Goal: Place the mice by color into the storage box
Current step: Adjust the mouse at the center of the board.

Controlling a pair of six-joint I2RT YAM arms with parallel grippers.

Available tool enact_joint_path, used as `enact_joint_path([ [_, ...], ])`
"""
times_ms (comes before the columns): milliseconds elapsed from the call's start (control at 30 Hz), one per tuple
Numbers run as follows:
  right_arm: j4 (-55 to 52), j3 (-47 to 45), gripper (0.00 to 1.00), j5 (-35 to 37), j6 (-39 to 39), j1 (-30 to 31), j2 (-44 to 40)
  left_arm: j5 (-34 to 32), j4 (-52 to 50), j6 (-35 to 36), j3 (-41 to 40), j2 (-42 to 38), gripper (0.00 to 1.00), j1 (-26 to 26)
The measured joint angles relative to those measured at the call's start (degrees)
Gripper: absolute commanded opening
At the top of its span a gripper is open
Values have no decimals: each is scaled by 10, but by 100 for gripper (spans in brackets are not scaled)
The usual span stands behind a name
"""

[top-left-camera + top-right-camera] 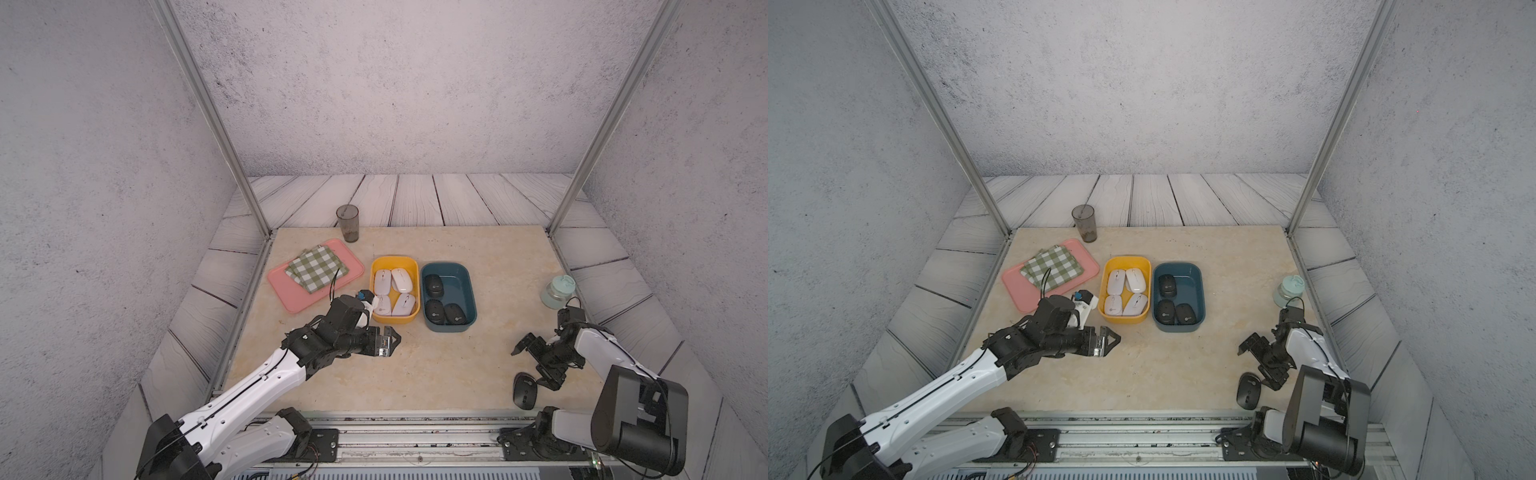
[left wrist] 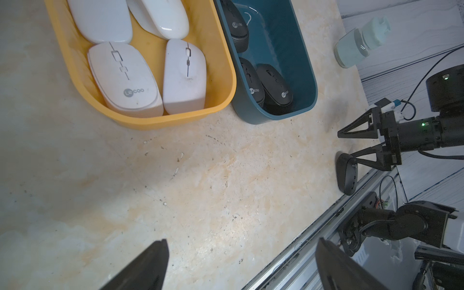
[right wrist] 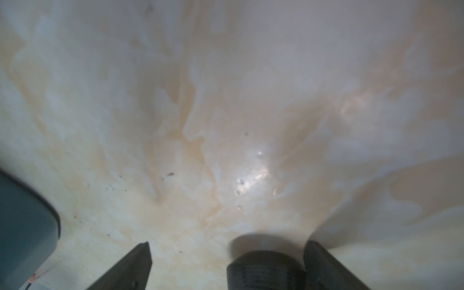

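A yellow storage box (image 1: 393,320) holds several white mice (image 1: 401,279). Right of it, a blue storage box (image 1: 449,328) holds three black mice (image 1: 434,284). One more black mouse (image 1: 525,390) lies on the table near the front right edge. My right gripper (image 1: 527,365) stands open low over that mouse's far end. In the right wrist view the mouse (image 3: 266,268) sits between the fingers, close against one of them. My left gripper (image 1: 395,338) hangs open and empty just in front of the yellow box (image 2: 175,120).
A pink tray (image 1: 291,293) with a green checked cloth (image 1: 316,268) lies at the left. A dark tumbler (image 1: 347,223) stands at the back. A pale green jar (image 1: 557,291) stands at the right edge. A metal rail (image 1: 415,432) runs along the table's front.
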Motion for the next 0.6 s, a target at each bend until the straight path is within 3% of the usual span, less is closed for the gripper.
enact_joint_path([
  [367, 99, -20, 99, -71, 160, 163, -12, 0, 0, -11, 0, -11, 98, 0],
  [600, 89, 45, 99, -57, 151, 167, 0, 6, 4, -10, 0, -16, 98, -11],
])
